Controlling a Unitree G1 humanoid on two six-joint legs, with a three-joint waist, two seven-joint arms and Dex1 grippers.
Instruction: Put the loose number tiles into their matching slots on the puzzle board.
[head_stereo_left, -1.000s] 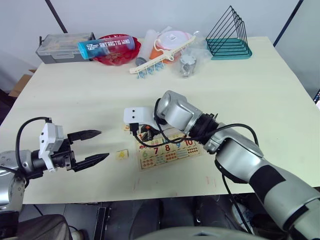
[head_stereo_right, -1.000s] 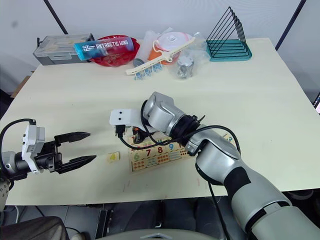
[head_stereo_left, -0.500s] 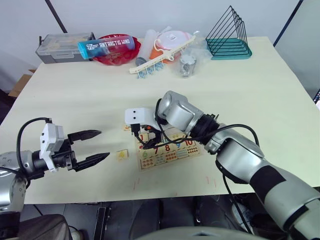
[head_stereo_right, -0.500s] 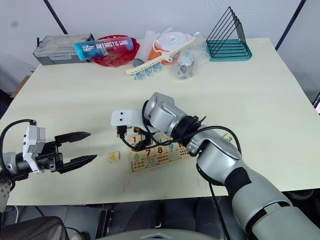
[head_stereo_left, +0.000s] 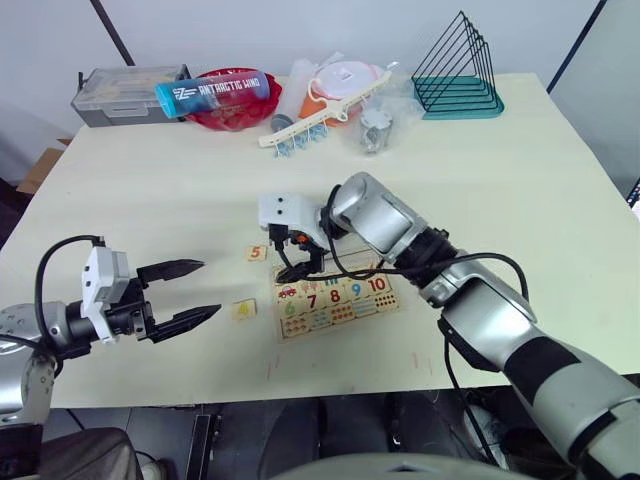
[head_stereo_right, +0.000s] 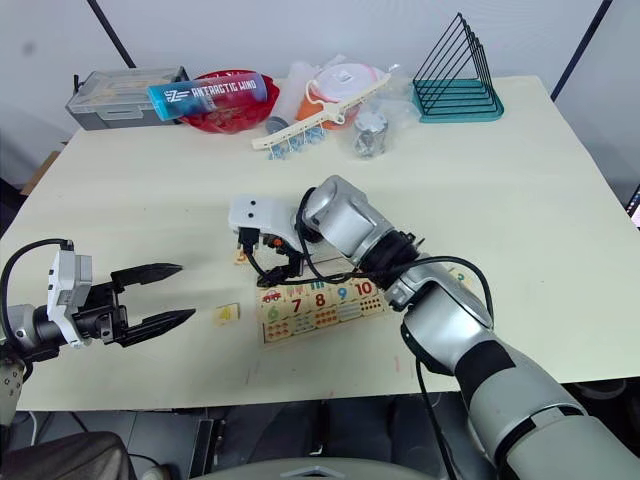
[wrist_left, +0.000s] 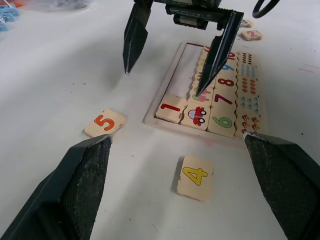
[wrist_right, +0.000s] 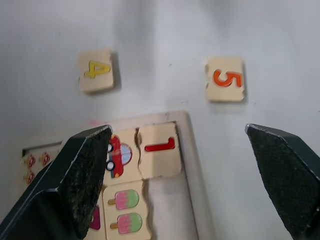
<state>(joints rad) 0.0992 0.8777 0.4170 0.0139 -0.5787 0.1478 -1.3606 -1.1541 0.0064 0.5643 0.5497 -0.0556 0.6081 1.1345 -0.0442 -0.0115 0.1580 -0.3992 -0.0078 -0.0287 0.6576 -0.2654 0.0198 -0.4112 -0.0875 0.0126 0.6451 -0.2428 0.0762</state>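
The puzzle board (head_stereo_left: 336, 300) lies near the table's front edge, its lower rows filled with tiles 6 to 10. Tile 1 (wrist_right: 159, 149) sits in the slot at the board's left end; the slots beside it are bare. Tile 5 (head_stereo_left: 257, 253) lies loose just left of the board, and tile 4 (head_stereo_left: 243, 311) is nearer the front. Tile 2 (wrist_left: 251, 35) rests beyond the board's right end. My right gripper (head_stereo_left: 296, 262) hangs open over the board's left corner, holding nothing. My left gripper (head_stereo_left: 208, 288) stands open left of tile 4, apart from it.
Clutter lines the table's far edge: a grey box (head_stereo_left: 128, 92), a red bowl (head_stereo_left: 232, 112) with a blue bottle (head_stereo_left: 214, 93) across it, white and orange containers (head_stereo_left: 340, 82), and a teal wire rack (head_stereo_left: 458, 75). A black cable loops under my right wrist.
My right gripper has opened and drawn up and back from the board's left end, leaving tile 1 in its slot and tile 5 uncovered. The left arm has stayed put.
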